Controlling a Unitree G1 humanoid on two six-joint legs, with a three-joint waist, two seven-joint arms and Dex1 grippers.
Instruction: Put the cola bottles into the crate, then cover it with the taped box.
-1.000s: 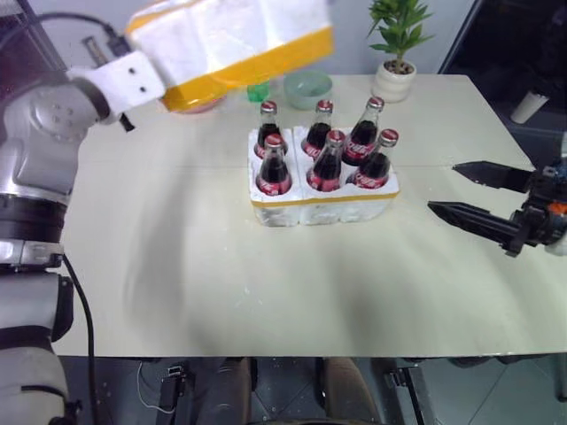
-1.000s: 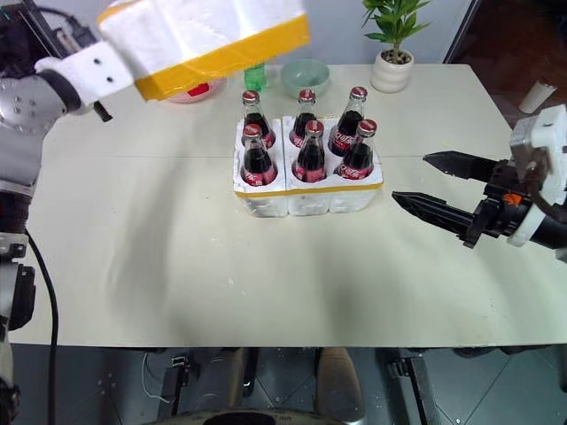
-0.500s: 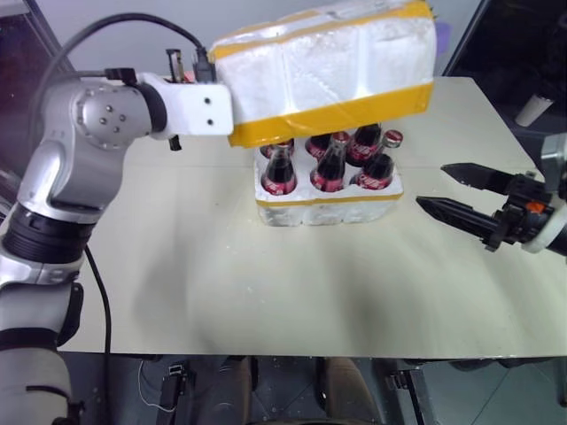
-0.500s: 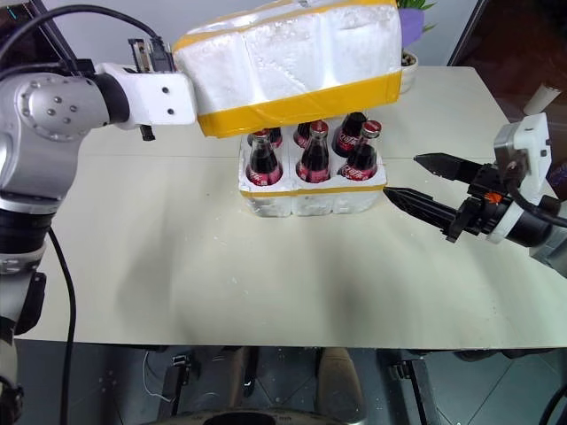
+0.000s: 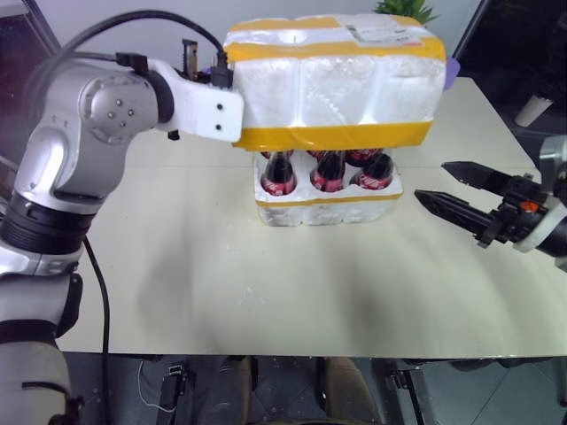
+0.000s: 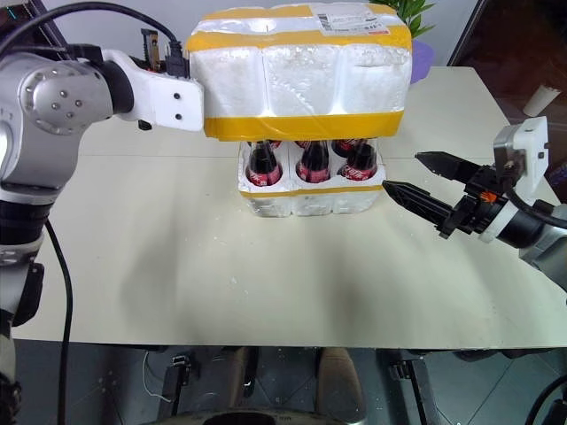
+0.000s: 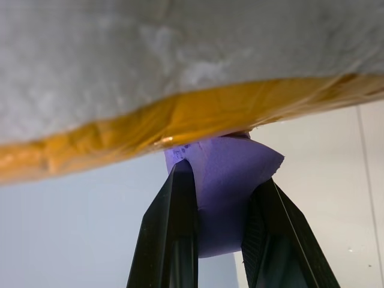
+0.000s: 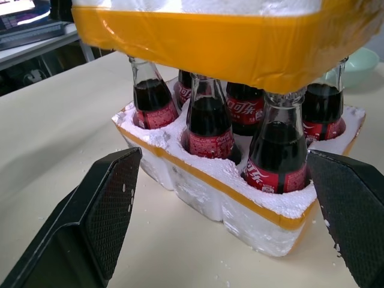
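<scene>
Pale tabletop (image 5: 266, 283), with the taped box (image 5: 337, 84) held over the crate (image 5: 326, 205) at upper centre of the head view.

Box hangs level above the cola bottles (image 8: 207, 129), its yellow-banded lower rim down around their necks and caps, not yet seated on the crate; the bottles stand upright in the wells. Left gripper (image 7: 219, 198), reaching in from upper left, is clamped narrow on the box's end, a purple scrap between its fingers. Right gripper (image 5: 465, 190) waits at middle right near the crate, jaws spread wide, holding nothing.
</scene>
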